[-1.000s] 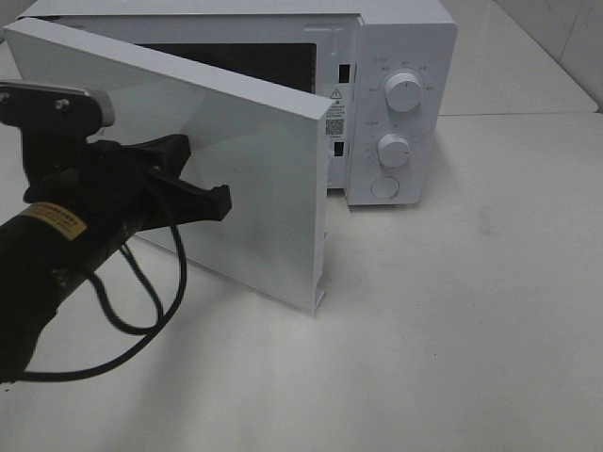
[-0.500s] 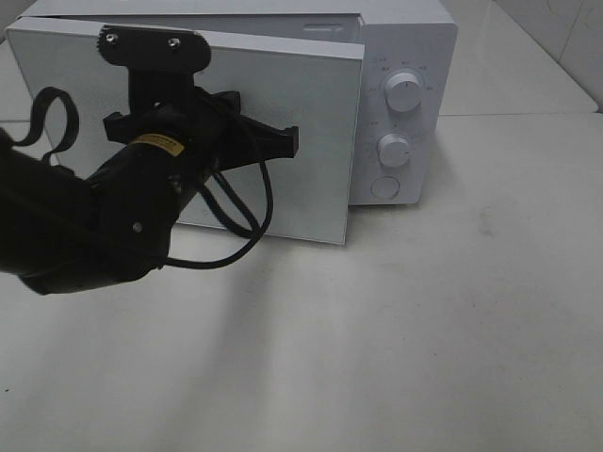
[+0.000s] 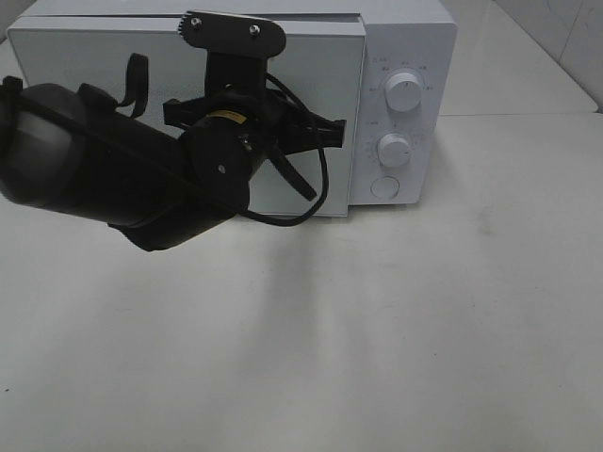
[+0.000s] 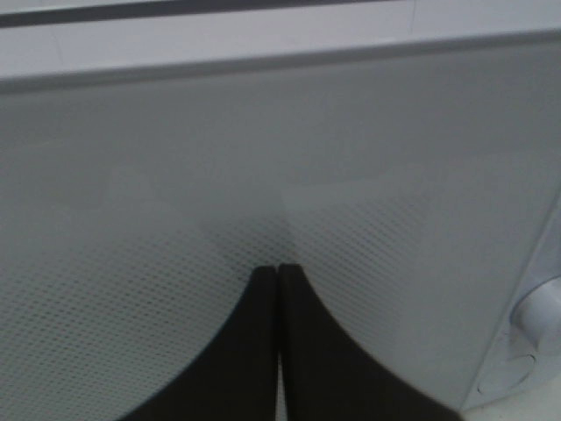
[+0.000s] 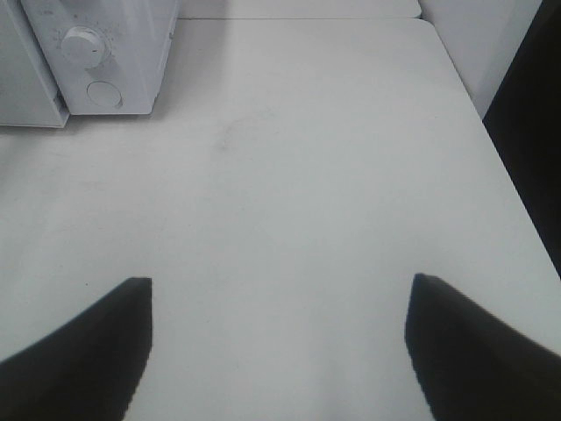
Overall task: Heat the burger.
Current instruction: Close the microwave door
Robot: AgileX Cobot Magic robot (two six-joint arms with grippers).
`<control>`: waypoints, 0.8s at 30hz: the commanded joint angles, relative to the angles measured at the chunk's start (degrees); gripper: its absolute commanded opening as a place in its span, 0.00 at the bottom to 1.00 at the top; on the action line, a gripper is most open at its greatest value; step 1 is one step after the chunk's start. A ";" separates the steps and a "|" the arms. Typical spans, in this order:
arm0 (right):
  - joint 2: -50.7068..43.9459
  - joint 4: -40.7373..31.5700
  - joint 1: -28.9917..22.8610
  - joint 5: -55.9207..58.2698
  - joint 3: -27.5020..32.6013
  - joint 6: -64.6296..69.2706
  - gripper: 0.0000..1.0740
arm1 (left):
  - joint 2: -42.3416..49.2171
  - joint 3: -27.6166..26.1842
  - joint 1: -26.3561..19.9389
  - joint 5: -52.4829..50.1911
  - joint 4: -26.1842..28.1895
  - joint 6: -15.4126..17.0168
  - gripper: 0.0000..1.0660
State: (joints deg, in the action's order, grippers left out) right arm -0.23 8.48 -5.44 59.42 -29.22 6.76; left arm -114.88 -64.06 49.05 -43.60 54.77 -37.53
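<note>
On the table [image 3: 452, 330] stands one microwave [image 3: 320, 75] with two dials [image 3: 403, 93]; left jaws together, right jaws apart.

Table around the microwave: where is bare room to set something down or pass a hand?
Bare table runs in front of the microwave and to its right, on toward the camera. It is crowded at the door, where the left arm and the shut left hand hang in front of it.
</note>
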 commanded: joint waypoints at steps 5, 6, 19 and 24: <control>-1.55 -0.11 0.00 -0.23 0.23 -0.52 0.71 | -2.12 -4.53 -0.52 0.34 1.83 -5.39 0.00; -1.55 -0.11 0.00 -0.23 0.23 -0.52 0.71 | -2.12 -4.53 -0.52 0.34 1.83 -5.39 0.00; -1.55 -0.11 0.00 -0.23 0.23 -0.52 0.71 | -3.04 -7.73 -3.90 2.98 2.23 -8.48 0.00; -1.55 -0.11 0.00 -0.23 0.23 -0.52 0.71 | -2.58 -7.73 -2.86 4.35 4.53 -10.03 0.00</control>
State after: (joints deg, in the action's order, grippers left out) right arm -0.23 8.48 -5.44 59.42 -29.22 6.76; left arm -117.91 -70.65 46.98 -35.52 56.78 -46.29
